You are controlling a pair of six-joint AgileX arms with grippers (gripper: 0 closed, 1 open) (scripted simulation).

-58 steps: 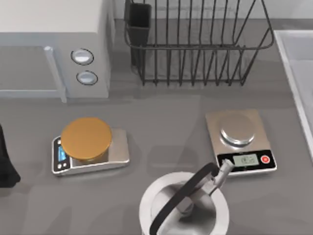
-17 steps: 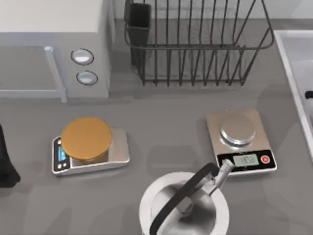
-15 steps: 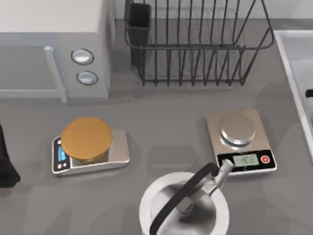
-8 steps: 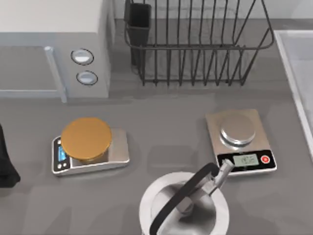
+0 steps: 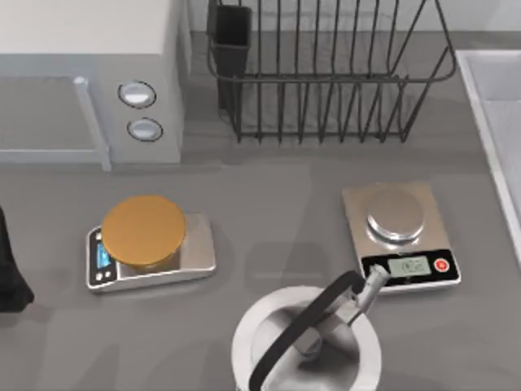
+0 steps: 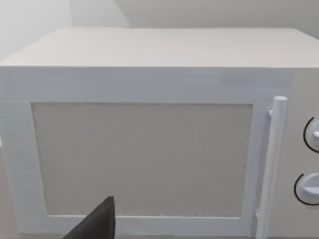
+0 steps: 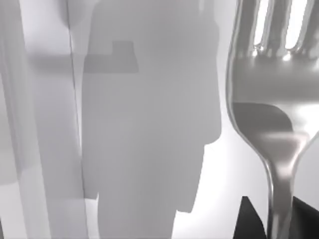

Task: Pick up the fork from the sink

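Top view puts the sink [image 5: 491, 98] at the frame's right edge. Right wrist view has the fork [image 7: 271, 99] at its right side, close over the pale basin floor, dark fingers [image 7: 249, 221] flanking its neck. Stiff, light and slick, it seems best pinched at the neck; I cannot tell if that grip has closed.

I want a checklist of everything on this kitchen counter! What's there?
Surface: grey counter.
Job's things: fork seen close up in the right wrist view, over the pale sink floor; its handle runs between dark tool parts at the picture's edge.
Clutter: microwave, black dish rack, scale with orange plate, scale with steel plate, kettle.
Tools: left arm parked at the counter's left edge, with a dark tip facing the microwave; right tool at the fork.
Cables: nothing seen.
Surroundings: pale wall.
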